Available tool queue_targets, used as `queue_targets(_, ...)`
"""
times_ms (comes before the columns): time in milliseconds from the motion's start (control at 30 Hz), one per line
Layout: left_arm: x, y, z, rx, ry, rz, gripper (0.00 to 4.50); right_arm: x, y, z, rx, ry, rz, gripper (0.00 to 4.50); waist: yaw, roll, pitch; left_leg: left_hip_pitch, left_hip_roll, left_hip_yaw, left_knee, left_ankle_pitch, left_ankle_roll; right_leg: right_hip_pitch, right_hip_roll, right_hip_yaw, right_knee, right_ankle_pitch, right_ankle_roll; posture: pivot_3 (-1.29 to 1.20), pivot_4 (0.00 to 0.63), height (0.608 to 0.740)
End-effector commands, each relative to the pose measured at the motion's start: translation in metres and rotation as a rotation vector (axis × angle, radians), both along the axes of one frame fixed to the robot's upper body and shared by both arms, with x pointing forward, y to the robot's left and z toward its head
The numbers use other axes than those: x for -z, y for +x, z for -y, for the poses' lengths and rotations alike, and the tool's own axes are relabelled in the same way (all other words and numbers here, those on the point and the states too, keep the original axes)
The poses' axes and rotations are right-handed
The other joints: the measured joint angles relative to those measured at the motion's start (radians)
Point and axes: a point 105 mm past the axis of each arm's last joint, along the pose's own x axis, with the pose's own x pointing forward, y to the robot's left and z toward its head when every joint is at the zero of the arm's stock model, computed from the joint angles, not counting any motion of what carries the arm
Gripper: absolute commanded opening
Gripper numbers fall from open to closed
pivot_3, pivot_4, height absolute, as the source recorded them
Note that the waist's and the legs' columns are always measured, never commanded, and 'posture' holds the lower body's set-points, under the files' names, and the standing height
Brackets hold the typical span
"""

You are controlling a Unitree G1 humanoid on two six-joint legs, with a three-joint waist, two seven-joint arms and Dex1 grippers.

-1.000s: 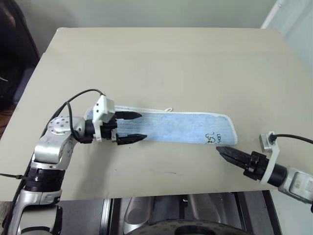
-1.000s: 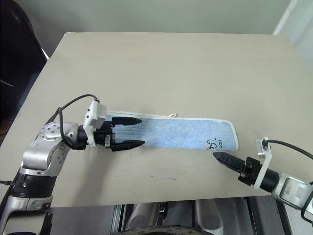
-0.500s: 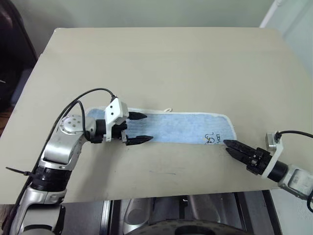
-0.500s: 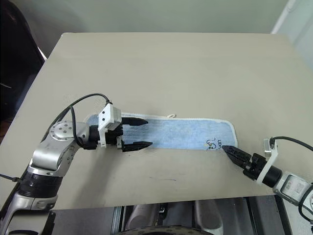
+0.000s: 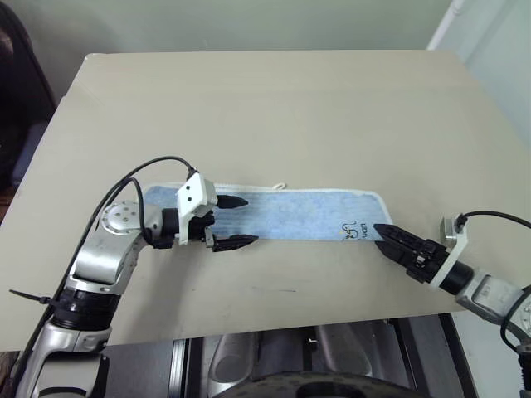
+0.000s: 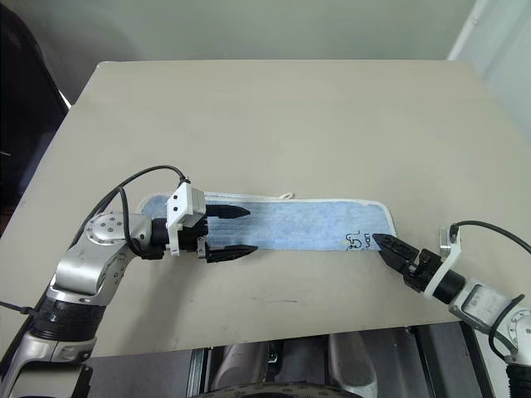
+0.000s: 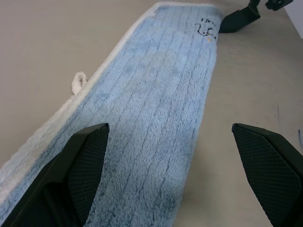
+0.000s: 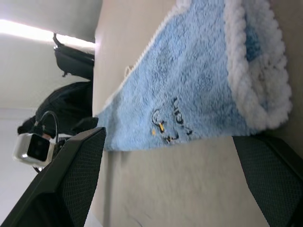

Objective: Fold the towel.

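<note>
The towel is a long light blue strip with a white border, lying flat across the near part of the table. Its dark embroidered mark sits near its right end. My left gripper is open over the towel's left end, one finger above the cloth and one by its near edge; the left wrist view shows the towel running away between its fingers. My right gripper is open, low at the towel's right end, with the bordered end of the towel between its wide-apart fingers.
The tan table stretches bare beyond the towel. Its front edge runs just behind both arms. A small white hanging loop sticks out from the towel's far edge. Something dark stands off the table's left side.
The view has shifted slightly. My right gripper has come forward from short of the towel to its right end. The left gripper has hardly moved, and both stay open.
</note>
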Motion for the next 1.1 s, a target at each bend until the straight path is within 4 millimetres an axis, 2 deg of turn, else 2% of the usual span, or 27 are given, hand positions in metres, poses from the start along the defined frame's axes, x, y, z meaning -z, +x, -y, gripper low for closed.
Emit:
queue_targets(33,-0.013,0.002,0.001,0.009,0.007,0.055,4.49,0.006,0.010,0.008,0.070,-0.030,-0.023,4.50,0.000,0.000,0.000,0.000,0.000,0.000,0.000,0.000,0.000,0.000,0.000,0.000,0.000,0.000,0.000,0.00,0.150,0.703)
queue_targets(233,-0.014,0.003,0.004,0.008,-0.007,0.054,4.49,0.002,0.013,0.010,0.098,-0.018,-0.020,4.50,0.000,0.000,0.000,0.000,0.000,0.000,0.000,0.000,0.000,0.000,0.000,0.001,0.000,0.001,-0.001,0.00,0.150,0.703)
queue_targets(700,-0.013,0.007,0.004,0.007,0.000,0.062,4.50,-0.001,0.004,0.020,0.121,-0.027,-0.031,0.05,0.009,0.001,0.000,-0.004,0.000,0.000,0.000,-0.005,0.000,-0.003,0.000,0.000,-0.001,0.003,0.001,0.00,0.150,0.703)
queue_targets(867,-0.012,0.009,0.002,0.005,0.001,0.062,4.50,-0.007,-0.005,0.020,0.080,-0.032,-0.015,0.05,0.021,0.001,0.000,-0.004,-0.001,0.001,0.000,-0.008,0.003,-0.002,-0.002,0.000,-0.004,0.003,0.001,0.00,0.150,0.703)
queue_targets(1100,-0.014,0.012,0.003,0.003,-0.005,0.070,4.50,-0.014,-0.003,0.025,0.096,-0.130,0.062,0.05,0.028,0.001,0.000,-0.005,-0.001,0.001,0.000,-0.010,0.005,-0.002,-0.002,0.000,-0.006,0.004,-0.002,0.00,0.150,0.703)
